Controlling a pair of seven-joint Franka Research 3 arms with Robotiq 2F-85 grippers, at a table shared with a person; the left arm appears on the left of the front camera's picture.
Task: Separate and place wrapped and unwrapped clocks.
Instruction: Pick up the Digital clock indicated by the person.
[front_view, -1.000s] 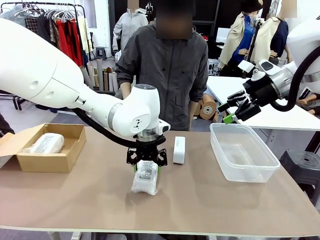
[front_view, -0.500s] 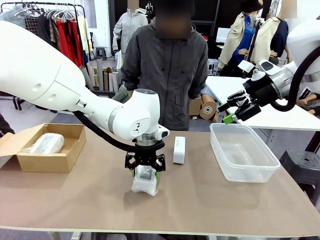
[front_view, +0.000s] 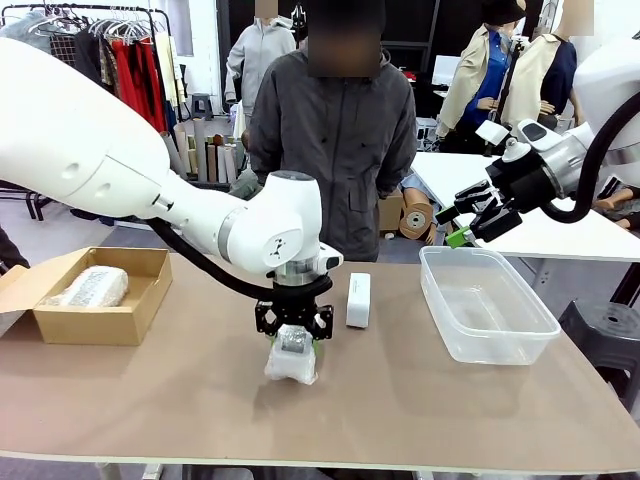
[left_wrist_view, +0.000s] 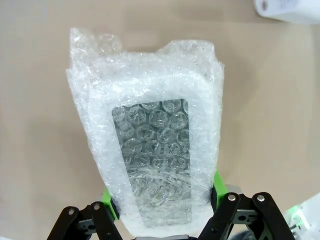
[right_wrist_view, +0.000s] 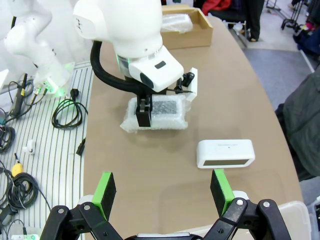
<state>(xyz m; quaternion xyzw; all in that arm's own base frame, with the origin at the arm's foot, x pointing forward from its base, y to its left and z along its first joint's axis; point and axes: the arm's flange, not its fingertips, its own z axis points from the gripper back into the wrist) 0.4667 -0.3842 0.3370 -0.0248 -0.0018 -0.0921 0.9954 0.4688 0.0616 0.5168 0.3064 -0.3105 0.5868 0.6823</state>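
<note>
Since the earlier frame my left gripper (front_view: 292, 338) has dropped the last stretch and drawn its jaws in, so that the green pads now press both sides of the lumpy white bubble-wrap bundle (front_view: 291, 364) with the dark speckled patch, low in the centre of the front view. The bundle itself has shifted slightly and rests on the brown table (front_view: 400, 400). In the left wrist view the wrap bulges upward from between the pads, which pinch its near end. The right gripper (right_wrist_view: 162, 192) hangs at the upper right of the front view, above the far edge of the clear rectangular plastic tub (front_view: 535, 335), its jaws wide apart with nothing between them. The smooth bare white block (front_view: 358, 299) stands just right of the gripped bundle, apart from it. A second bundle (front_view: 92, 287) of the same wrap lies in the open brown cardboard box (front_view: 140, 312) at the left edge. A person (front_view: 335, 150) in a grey jacket stands behind the table, hands not on it. I judge the step in hand to be the pick-up of a wrapped clock, grip made and lift not yet begun. The next move, as I read it, calls for a straight rise, a check that the soft wrap does not slip, then a carry left over the box wall.
</note>
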